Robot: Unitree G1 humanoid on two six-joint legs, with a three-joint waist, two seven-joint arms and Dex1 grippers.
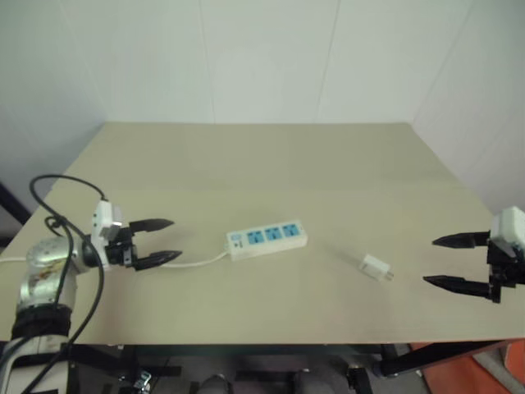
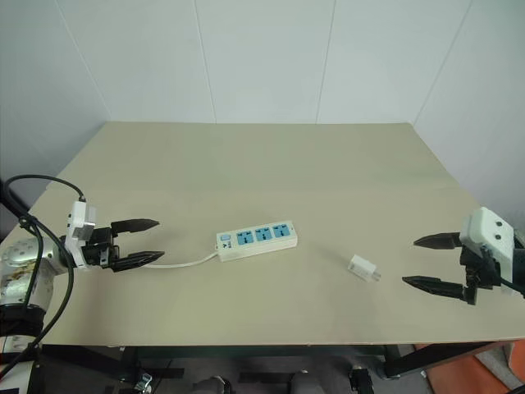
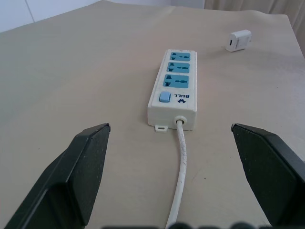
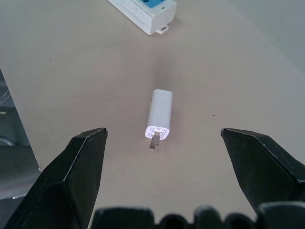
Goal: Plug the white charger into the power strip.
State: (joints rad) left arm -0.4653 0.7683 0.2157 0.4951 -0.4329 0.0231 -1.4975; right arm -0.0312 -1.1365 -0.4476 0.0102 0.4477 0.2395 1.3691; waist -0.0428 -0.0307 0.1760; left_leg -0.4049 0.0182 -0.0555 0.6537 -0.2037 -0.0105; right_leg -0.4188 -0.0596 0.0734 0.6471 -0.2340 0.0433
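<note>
Right now the power strip (image 2: 256,238) lies flat near the middle of the table (image 2: 262,156), sockets up, its thin cord (image 2: 187,262) trailing toward the left gripper (image 2: 149,240). That gripper hovers near the table's left edge with both fingers spread wide, holding nothing, aimed along the cord at the strip's switch end. Off to the right, the white charger (image 2: 362,267) rests on its side, well apart from the strip, prongs facing the right gripper (image 2: 422,262), which also stands wide and empty near the table's right edge.

white charger (image 2: 362,268) right of power strip (image 2: 256,238)
</note>
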